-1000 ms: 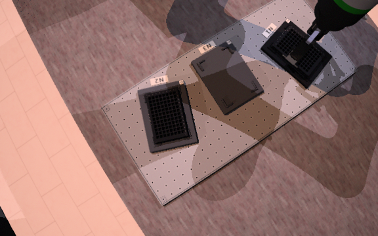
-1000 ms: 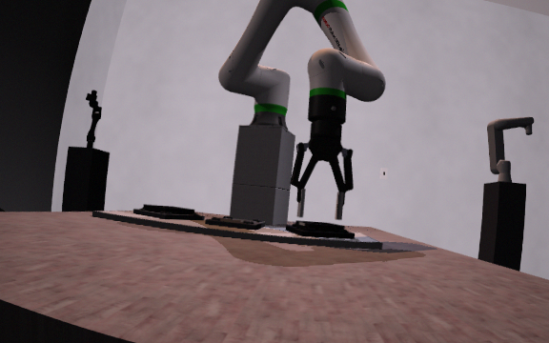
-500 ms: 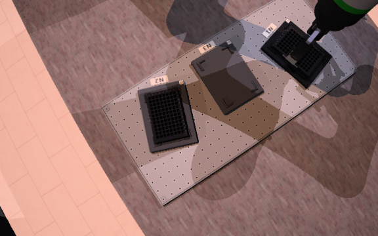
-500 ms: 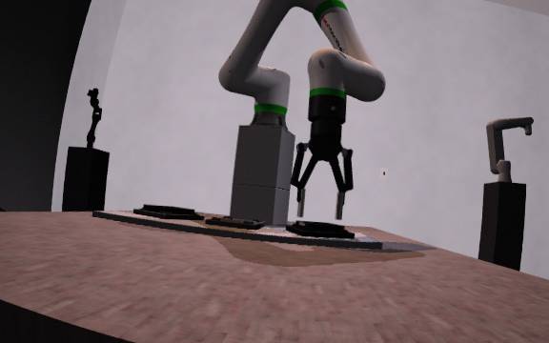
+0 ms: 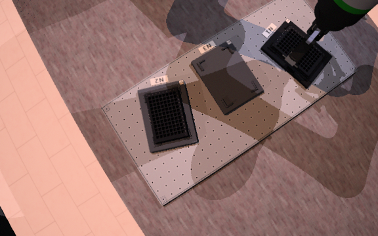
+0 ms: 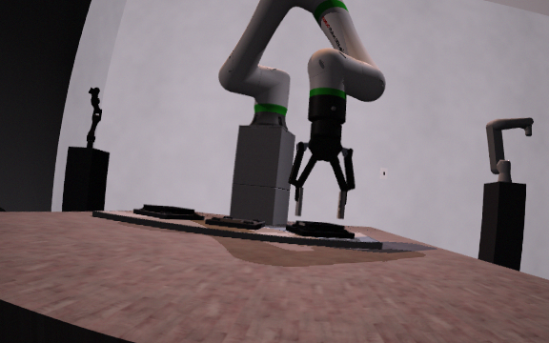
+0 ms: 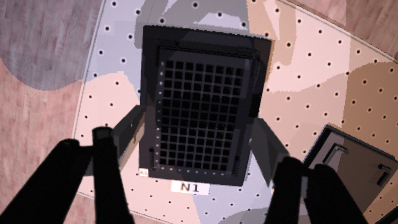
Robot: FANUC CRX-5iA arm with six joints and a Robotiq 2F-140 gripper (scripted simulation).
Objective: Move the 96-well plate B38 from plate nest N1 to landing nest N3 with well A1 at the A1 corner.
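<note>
Worktop [image 5: 77, 56] of reddish-brown wood grain, carrying pale dotted perforated deck plate [image 5: 176, 170].

Far left on deck in top view: black 96-well plate B83 [image 5: 167, 115], seated in dark grey plate nest N2 [image 5: 147, 144], white N2 label [image 5: 159, 80] just in front. Untouched, to be left so.

Middle: flat dark landing nest N3 [image 5: 227, 78], corner locators visible, nothing in it. White N3 label [image 5: 207, 47] beside it. A1 corner mark too small to read.

Right: black 96-well plate B38 [image 5: 298, 52] sitting flat in black plate nest N1 [image 5: 310, 80], white N1 label [image 7: 194, 187] in front. ID labels on plate not legible.

Black two-finger pincer [image 6: 320, 207] hanging directly above B38, clear of it, white arm with green bands [image 6: 341, 71] overhead. Released, spread wide, nothing held. In wrist view, fingers straddling plate's two long sides, just outside them.

Step judged: pre-grasp approach, transfer not yet begun. Next move calls for straight descent with fingertips passing outside long edges, then closing on plate's sides low enough to lift level. Plate orientation to be checked against N3's A1 corner before set-down.
</note>
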